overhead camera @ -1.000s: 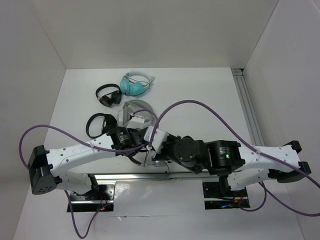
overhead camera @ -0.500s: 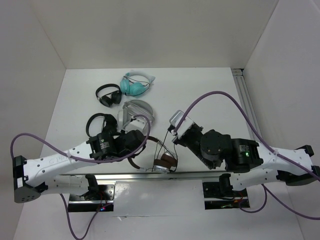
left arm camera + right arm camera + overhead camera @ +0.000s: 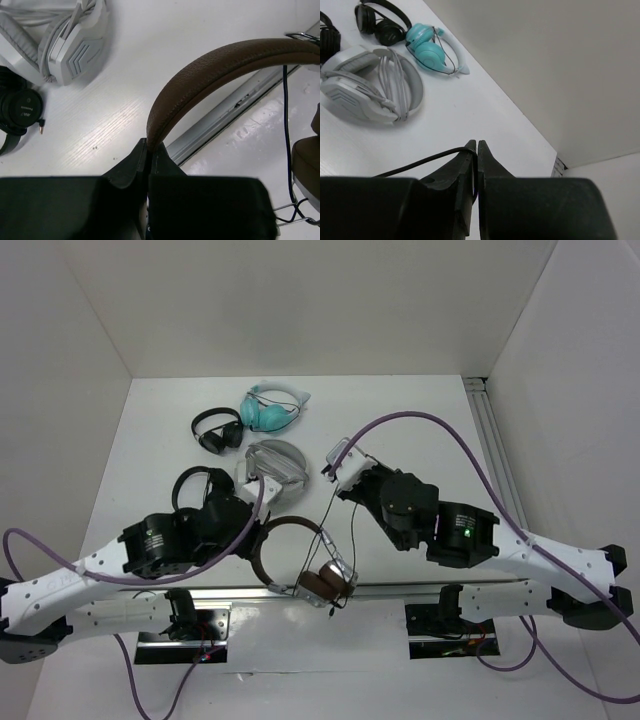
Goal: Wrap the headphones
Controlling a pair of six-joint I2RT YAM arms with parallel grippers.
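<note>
While the left gripper (image 3: pixel 150 146) is clamping tight on the brown padded headband of the brown-and-silver over-ear headphones (image 3: pixel 210 62), the right gripper (image 3: pixel 476 145) is sitting all but closed, pinching the headphones' long thin black cable (image 3: pixel 427 159) right at its tips. From the left gripper, the headband is arching up and away to the right. Its brown ear pad is peeking in at the far right edge, with the cable hanging straight down beside it over a silver metal rail (image 3: pixel 225 112). Ahead and to the left of those fingers a big light-grey headset (image 3: pixel 75 40) is lying flat, and a small black pair of headphones (image 3: pixel 17 107) is sitting further left. In the overhead view the headphones are sitting between the two grippers, and the cable is running from the right gripper's tips to the ear cups by the rail. Ahead-left of the right gripper, beyond the grey headset, a teal pair of headphones (image 3: pixel 427 50) is lying on the white table (image 3: pixel 485 110).
</note>
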